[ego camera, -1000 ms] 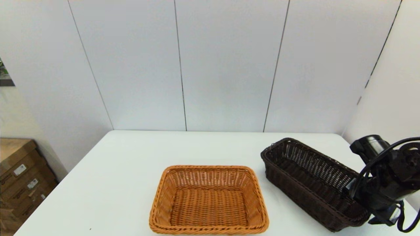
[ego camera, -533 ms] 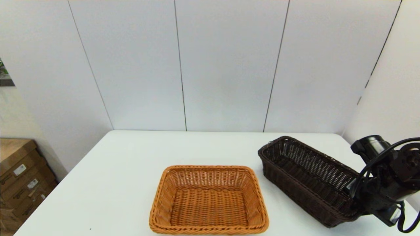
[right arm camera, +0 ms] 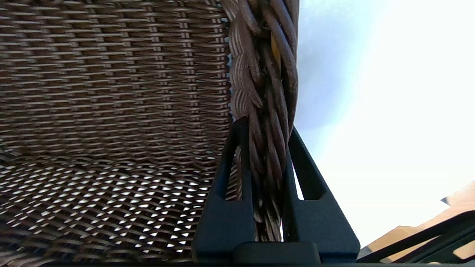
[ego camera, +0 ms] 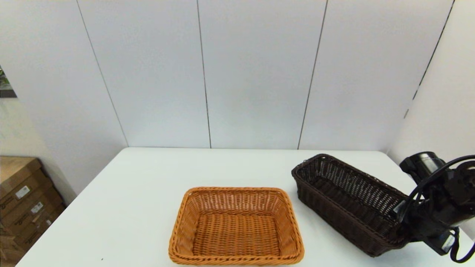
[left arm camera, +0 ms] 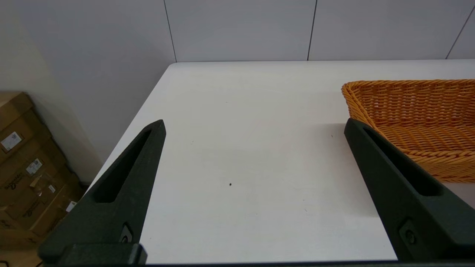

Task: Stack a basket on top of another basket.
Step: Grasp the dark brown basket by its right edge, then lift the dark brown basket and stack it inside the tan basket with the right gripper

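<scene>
I am working over the white counter (ego camera: 141, 207), which is carrying both baskets. The tan basket (ego camera: 236, 225) is sitting flat near the middle of the front edge, mouth up, waiting to receive the other one. The dark basket (ego camera: 349, 202) is lying toward the right edge, running diagonally from the far right area down toward the front right corner, close beside the tan one. Its near end is still resting on the surface, and I am holding it there.

My right end effector (right arm camera: 265, 148) is clamping the braided rim (right arm camera: 265, 74) at that near end, one finger inside the wall and one outside, so the thick braid gives me a firm pinch and the open weave stays unharmed. Gripping at one end means the far end will likely sag, so I am judging that the lift needs care.

My left end effector (left arm camera: 256, 126) is parked with fingers spread wide, above the counter's left part beside the tan basket, holding nothing.
</scene>
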You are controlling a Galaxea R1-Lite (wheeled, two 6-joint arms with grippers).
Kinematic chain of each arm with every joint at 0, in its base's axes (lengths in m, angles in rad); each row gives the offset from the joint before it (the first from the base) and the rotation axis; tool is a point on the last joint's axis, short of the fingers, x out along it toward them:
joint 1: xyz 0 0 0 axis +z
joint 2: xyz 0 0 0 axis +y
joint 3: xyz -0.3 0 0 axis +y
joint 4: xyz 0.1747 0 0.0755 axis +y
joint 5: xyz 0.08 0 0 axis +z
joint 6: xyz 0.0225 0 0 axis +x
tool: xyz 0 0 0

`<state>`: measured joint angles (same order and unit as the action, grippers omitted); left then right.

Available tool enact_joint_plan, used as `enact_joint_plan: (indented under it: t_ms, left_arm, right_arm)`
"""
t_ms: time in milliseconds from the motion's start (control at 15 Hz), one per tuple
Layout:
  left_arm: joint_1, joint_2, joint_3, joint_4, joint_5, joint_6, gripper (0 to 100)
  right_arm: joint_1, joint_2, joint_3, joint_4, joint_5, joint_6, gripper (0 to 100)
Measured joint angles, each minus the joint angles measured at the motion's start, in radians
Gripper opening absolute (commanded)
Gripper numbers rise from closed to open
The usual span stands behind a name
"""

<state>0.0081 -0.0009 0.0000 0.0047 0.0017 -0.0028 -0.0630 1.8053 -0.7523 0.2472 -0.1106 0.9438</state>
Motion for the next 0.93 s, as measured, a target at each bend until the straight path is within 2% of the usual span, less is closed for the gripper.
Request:
enact_joint_plan:
  t_ms: [200,333,733,933]
  left_arm:
    - [0.000,0.000,0.000,0.000,0.000,0.000,100]
    - [0.000,0.000,0.000,0.000,-0.001,0.000,100]
    - [0.000,0.000,0.000,0.000,0.000,0.000,100]
    - [0.000,0.000,0.000,0.000,0.000,0.000,100]
  right_arm:
    - [-0.030,-0.037,-0.002,-0.040,0.045,0.023,0]
    - [-0.053,-0.063,-0.003,-0.045,0.084,0.061,0]
    - [-0.111,-0.139,-0.002,-0.055,0.199,0.114,0]
    - [-0.121,-0.173,0.008,-0.141,0.234,0.132,0]
